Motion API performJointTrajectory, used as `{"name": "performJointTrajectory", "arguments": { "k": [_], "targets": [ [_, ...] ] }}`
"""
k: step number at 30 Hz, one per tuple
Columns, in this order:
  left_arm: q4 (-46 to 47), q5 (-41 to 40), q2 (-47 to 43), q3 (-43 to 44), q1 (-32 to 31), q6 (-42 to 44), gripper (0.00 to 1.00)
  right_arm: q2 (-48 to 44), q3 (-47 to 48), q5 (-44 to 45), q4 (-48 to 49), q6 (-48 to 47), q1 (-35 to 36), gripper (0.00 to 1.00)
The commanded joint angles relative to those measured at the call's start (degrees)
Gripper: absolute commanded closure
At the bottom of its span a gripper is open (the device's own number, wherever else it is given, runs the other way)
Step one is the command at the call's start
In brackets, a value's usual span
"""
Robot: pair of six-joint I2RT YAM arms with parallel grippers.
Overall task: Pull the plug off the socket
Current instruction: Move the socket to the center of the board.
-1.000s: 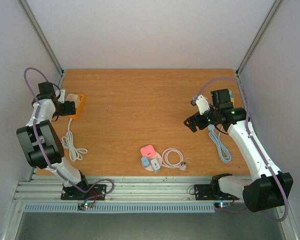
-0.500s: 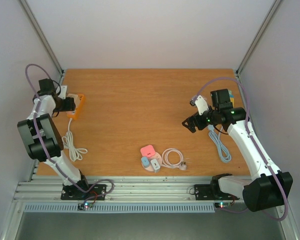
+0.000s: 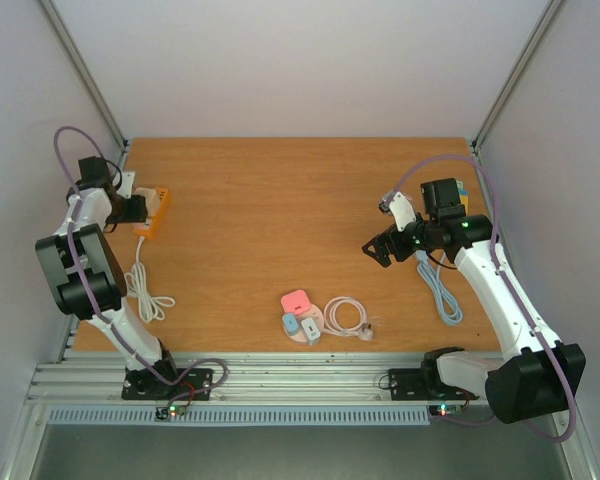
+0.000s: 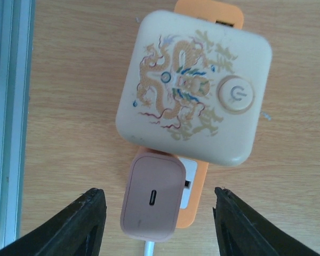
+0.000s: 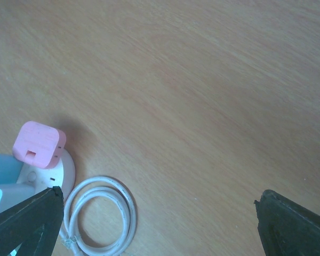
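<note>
Pink plug (image 4: 152, 202) in orange socket (image 4: 200, 205), left jaws astride (no contact), right jaws apart.

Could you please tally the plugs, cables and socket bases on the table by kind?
Plugs: 5 (pink plug, blue plug, white plug, dusty-pink plug, cream dragon block)
Cables: 3 (white cord, coiled cable, light-blue cable)
Socket bases: 2 (orange strip, round base)
Total: 10

No words or numbers are legible; the one sign is a power symbol on the round button (image 4: 235, 94) of the cream block (image 4: 193, 88)
</note>
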Motion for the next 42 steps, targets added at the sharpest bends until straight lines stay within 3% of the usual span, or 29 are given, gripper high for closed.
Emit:
{"name": "performJointTrajectory", "arguments": {
  "k": [1,7,15,29,42],
  "targets": [
    [1.8,-2.1,0.5,-1.4,-0.3,1.5,0.46,0.1,-0.5,-0.9,-0.7,0.2,0.4,0.02],
    [2.4,-2.5,0.7,-2.1,-0.4,1.5,0.58,0.6,-0.4,-0.9,-0.8,0.1,0.4,0.01],
    [3.5,-2.7,1.8,-2.7,-0.6,2.1,0.59,0.8,-0.6,-0.9,-0.9,0.0,0.4,0.02],
    [5.8,0.2,0.7,-6.5,-3.4,6.5,0.91,1.2,-0.5,-0.5,-0.8,-0.2,0.4,0.01],
    [-0.5,12.9,-2.4,-9.5,-15.6,18.4,0.95,0.1,-0.2,-6.0,-1.1,-5.1,0.8,0.01]
  ]
}}
